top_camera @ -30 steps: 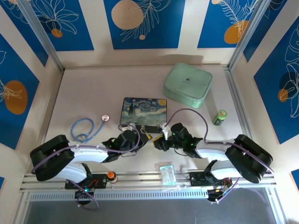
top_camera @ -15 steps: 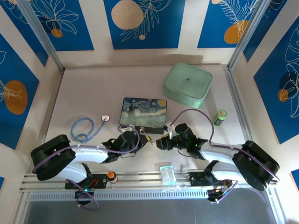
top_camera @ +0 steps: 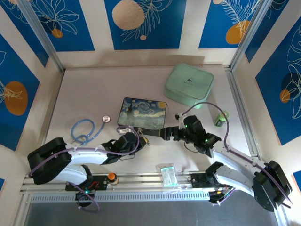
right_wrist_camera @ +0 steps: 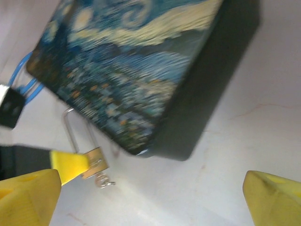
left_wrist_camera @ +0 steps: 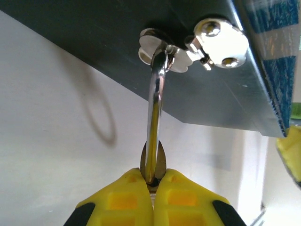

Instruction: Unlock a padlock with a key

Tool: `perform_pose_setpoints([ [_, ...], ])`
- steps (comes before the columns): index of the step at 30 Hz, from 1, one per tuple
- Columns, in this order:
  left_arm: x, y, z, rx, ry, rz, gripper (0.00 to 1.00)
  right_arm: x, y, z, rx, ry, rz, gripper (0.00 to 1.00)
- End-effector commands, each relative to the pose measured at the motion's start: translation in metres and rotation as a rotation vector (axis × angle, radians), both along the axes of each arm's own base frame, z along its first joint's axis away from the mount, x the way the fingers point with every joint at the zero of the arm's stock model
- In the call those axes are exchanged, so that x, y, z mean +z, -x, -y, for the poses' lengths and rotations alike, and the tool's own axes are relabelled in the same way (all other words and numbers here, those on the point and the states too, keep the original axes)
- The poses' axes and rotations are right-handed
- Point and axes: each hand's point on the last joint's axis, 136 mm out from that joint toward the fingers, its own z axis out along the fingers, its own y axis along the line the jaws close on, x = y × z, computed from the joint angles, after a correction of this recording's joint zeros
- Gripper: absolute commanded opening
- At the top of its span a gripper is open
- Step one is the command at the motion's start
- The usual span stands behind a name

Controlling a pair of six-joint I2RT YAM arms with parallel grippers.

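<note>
**Top external view: right arm just opened up and backed off the lock**

A second ago the right gripper (top_camera: 164, 133) was nosed right up against the tiny brass-gold padlock with the thin silver shackle (right_wrist_camera: 94, 162). Now it's slid back to the right, and its jaws are spread wide apart with nothing in them.

In the right wrist view, the very tiny pale metal key (right_wrist_camera: 106, 181) sits just under the brass body, touching it. My guess is it's been left stuck in the keyhole. No idea whether it got turned. The shackle is still hooked into the silver clasp hardware (left_wrist_camera: 207, 42), and I can't tell if it has popped.

The left gripper (left_wrist_camera: 153, 176) hasn't budged, jaws clamped on the padlock body. It's holding the lock out from the front wall of the rectangular box with the swirly blue-and-yellow night-sky lid (top_camera: 141, 112), which sits mid-way across the white surface (top_camera: 94, 94).

Containers:
- The painted box is shut, so whatever's inside is hidden.
- The mint-green zipped case (top_camera: 189, 85) at the back right is shut too.
- The small clear plastic packet (top_camera: 167, 173) lies on the rail between the arm bases, and I can't make out anything in it.

If the shackle really is free, the next job would be lifting it out of the clasp.
</note>
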Motion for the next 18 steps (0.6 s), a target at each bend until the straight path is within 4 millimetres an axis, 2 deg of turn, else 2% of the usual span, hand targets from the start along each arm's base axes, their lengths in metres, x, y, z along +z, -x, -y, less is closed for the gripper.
perform_pose_setpoints([
  [1,-0.004,-0.002,-0.021,0.014,-0.162,0.027,0.00,-0.005,-0.004,0.004,-0.030,0.015,-0.132,1.00],
  [5,-0.002,-0.002,-0.029,0.002,-0.221,0.039,0.00,-0.004,-0.018,-0.008,-0.006,0.038,-0.173,0.97],
  [9,-0.005,-0.001,-0.028,-0.009,-0.219,0.032,0.00,-0.006,-0.026,-0.023,0.011,-0.002,-0.209,0.92],
  [18,-0.006,-0.001,-0.025,-0.059,-0.279,0.039,0.00,-0.025,-0.024,-0.036,0.026,0.025,-0.263,0.79],
])
